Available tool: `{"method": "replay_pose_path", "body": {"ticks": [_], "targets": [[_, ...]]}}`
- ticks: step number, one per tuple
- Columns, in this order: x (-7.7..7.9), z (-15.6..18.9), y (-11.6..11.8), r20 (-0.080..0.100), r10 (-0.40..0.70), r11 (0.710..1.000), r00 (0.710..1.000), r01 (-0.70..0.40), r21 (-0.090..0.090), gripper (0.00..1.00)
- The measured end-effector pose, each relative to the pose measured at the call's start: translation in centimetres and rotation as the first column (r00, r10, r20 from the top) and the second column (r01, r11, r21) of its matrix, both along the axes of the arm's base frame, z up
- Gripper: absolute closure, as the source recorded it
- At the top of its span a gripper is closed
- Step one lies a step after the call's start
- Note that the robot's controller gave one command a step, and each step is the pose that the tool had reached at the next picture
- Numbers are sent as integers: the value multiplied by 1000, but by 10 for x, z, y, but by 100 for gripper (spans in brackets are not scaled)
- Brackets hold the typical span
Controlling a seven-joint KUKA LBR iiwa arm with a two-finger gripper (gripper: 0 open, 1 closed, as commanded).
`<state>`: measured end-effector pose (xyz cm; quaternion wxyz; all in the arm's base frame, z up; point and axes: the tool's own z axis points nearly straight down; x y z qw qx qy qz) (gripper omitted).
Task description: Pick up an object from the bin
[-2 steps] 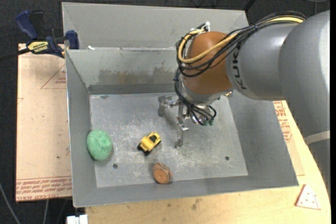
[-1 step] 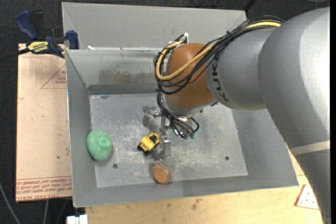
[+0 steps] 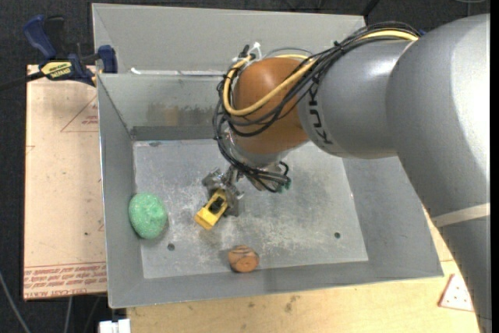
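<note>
My gripper (image 3: 225,194) is down low near the middle of the bin (image 3: 117,168), and its tip sits right at the upper right end of a small yellow toy (image 3: 210,213). The yellow toy is blocky with a dark patch on top. It lies tilted on the bin floor, slanting from lower left to upper right.

From up here I cannot tell whether the gripper is spread apart or closed. Its metal parts bunch into one grey-and-black cluster, and the wrist hangs over the top of them. The cluster meets the yellow toy's upper end, but I cannot make out whether it is clamped on it or only touching it, so I won't call it held.

The orange cover (image 3: 269,101) on the wrist and the loop of yellow and black cables (image 3: 232,93) around it hide the back of the bin floor and part of the rear wall. The thick grey arm (image 3: 390,97) comes in from the right and covers the bin's right wall and far right corner.

A green lump (image 3: 147,215) with a rough surface rests near the left wall, well apart from the gripper. A brown round piece (image 3: 244,259) lies close to the front edge of the floor, below and a little to the right of the yellow toy. It is too small for me to say what it is.
</note>
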<state>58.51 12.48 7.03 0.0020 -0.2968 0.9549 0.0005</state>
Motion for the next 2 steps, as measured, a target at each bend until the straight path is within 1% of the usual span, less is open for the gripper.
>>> {"method": "replay_pose_path", "body": {"ticks": [1, 2], "targets": [[0, 0, 0, 0, 0, 1000, 1000, 0, 1, 100], [-12, 173, 11, 7, 20, 1000, 1000, -20, 1, 100]]}}
